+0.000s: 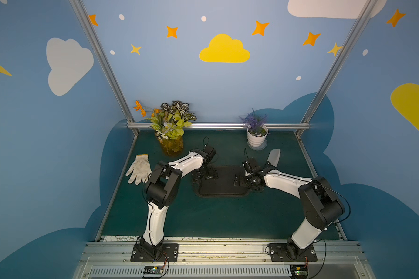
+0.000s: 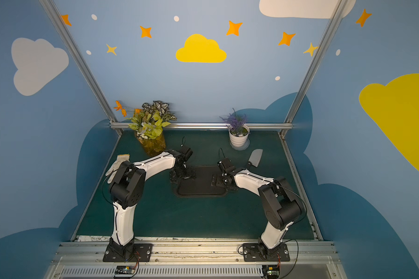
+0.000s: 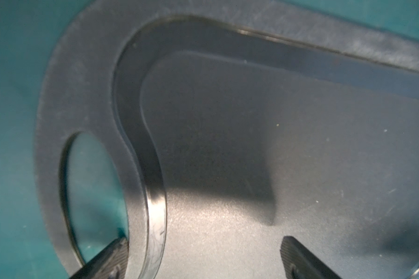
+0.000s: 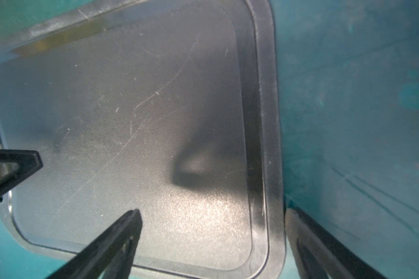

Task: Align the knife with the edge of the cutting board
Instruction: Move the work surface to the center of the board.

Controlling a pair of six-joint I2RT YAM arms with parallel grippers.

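Near: left hand [image 3: 205, 241] is held open, empty, over the hole end of the flat black rectangular cutting board [image 1: 223, 186]. The right hand [image 4: 213, 212] is spread wide, empty, straddling the opposite rim. Beyond it, off the board on the green surface [image 1: 203, 217], the small silver-bladed black-handled knife [image 1: 273, 157] lies ungripped. Approach step judged; shifting the board right with both grippers comes next. Handle largely hidden by arm.

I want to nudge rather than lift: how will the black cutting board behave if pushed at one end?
The cutting board looks flat and stiff, so it would probably slide whole across the green mat, not bend or tip. Pushed off-centre, it may turn. Its rim is low and rounded, so a finger of the right gripper might ride over it.
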